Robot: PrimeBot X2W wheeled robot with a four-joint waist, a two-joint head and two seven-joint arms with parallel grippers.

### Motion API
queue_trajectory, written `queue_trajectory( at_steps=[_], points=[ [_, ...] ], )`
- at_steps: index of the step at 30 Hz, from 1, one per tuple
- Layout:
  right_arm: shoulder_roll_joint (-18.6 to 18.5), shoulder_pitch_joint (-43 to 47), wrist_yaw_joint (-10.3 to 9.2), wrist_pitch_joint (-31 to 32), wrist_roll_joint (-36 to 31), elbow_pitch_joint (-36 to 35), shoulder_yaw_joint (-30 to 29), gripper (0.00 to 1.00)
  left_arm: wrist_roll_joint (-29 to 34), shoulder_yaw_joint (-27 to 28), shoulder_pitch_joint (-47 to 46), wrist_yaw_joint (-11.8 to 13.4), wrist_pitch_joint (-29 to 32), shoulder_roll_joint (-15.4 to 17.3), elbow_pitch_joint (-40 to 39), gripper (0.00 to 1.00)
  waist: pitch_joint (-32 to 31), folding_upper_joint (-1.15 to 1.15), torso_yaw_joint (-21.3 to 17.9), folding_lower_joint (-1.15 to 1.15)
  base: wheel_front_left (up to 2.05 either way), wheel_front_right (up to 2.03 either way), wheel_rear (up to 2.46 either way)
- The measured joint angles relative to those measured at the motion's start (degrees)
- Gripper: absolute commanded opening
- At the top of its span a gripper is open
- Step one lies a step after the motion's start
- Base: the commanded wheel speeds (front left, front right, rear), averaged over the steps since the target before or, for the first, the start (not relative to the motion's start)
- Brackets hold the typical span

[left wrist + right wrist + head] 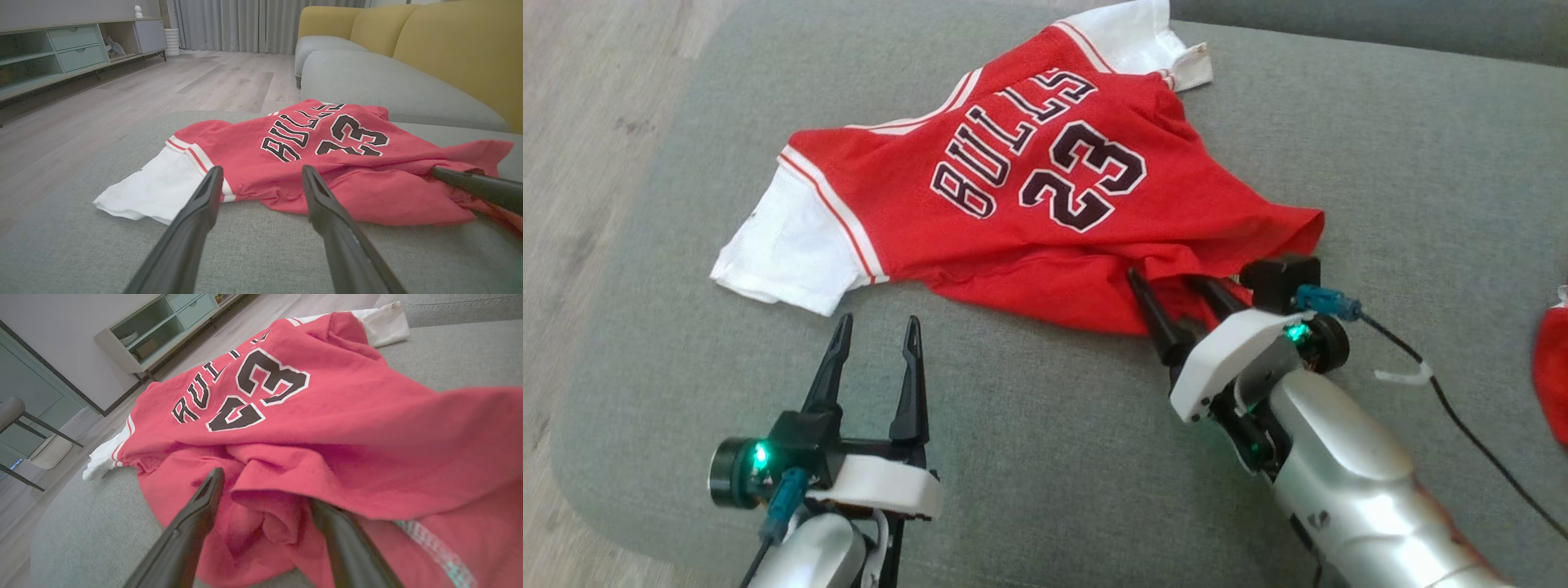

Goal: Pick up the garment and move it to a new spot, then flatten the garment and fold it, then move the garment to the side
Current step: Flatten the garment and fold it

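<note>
The garment [1045, 188] is a red jersey with white sleeves and "BULLS 23" in black. It lies rumpled on a grey cushion [1029, 457]. My right gripper [1170, 282] is open at the garment's near hem. In the right wrist view a bunched fold of the garment [286, 449] sits between the fingers of the right gripper [265, 488], and one fingertip is tucked under the cloth. My left gripper [875, 327] stands open over bare cushion, just short of the white sleeve [784, 245]. From the left wrist, the left gripper [261, 171] points at the garment [310, 163] with nothing between its fingers.
The cushion's left edge drops to a wood floor [572, 163]. Another red item [1553, 376] lies at the cushion's right edge. A black cable [1462, 425] trails from the right wrist. A yellow sofa [449, 53] and a low cabinet [61, 49] stand beyond.
</note>
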Motion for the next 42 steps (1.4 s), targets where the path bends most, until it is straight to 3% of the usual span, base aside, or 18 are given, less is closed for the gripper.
queue_trajectory(
  at_steps=[1,2,10,19,23,32,33,34,42],
  points=[
    [-0.01,-0.62,0.00,-0.53,0.01,0.75,0.13,0.47,0.00,0.05,-0.01,-0.01,0.00,-0.10,0.13,1.00,0.18,0.00,0.18,0.00,0.00,0.00,0.00],
    [-0.01,-1.12,0.00,-1.14,0.16,1.35,0.16,0.00,0.03,0.12,-0.02,-0.02,0.00,-0.20,0.23,1.00,0.33,0.00,0.30,0.00,0.00,0.00,0.00],
    [-0.15,-2.13,0.00,-7.43,2.02,1.22,3.77,0.00,0.52,1.96,0.00,-0.54,-0.01,-0.30,1.10,1.00,-0.55,0.00,-1.72,0.00,0.00,0.00,0.00],
    [-0.19,6.61,0.00,-9.71,1.38,-8.59,2.91,0.00,1.08,2.97,1.24,-0.96,-0.01,0.46,1.40,1.00,-5.99,0.00,-6.70,-0.01,0.00,0.00,0.00],
    [-0.33,13.44,0.00,-5.77,-0.21,-14.59,1.87,0.00,1.07,2.98,3.40,-0.94,-0.01,0.77,1.62,1.00,-9.10,0.00,-8.42,-0.02,0.00,0.00,0.00],
    [-1.51,25.05,0.00,10.50,-1.60,-30.84,1.01,0.00,0.83,3.14,5.69,-0.49,-0.01,1.09,1.33,1.00,-12.81,0.00,-10.68,-0.02,0.00,0.00,0.00],
    [-1.46,26.14,0.00,10.98,-2.47,-31.96,-0.08,0.70,0.83,3.19,5.72,-0.42,-0.01,1.12,1.33,1.00,-12.90,0.00,-10.73,-0.02,0.00,0.00,0.00],
    [-1.46,26.14,0.00,10.98,-2.47,-31.96,-0.08,1.00,0.83,3.19,5.72,-0.42,-0.01,1.12,1.33,1.00,-12.90,0.00,-10.73,-0.02,0.00,0.00,0.00],
    [-0.66,28.69,0.00,12.05,-5.93,-40.57,-7.22,1.00,0.83,3.21,6.08,-0.40,-0.01,1.21,0.99,1.00,-12.88,0.00,-10.68,-0.01,0.00,0.00,0.00]
  ],
)
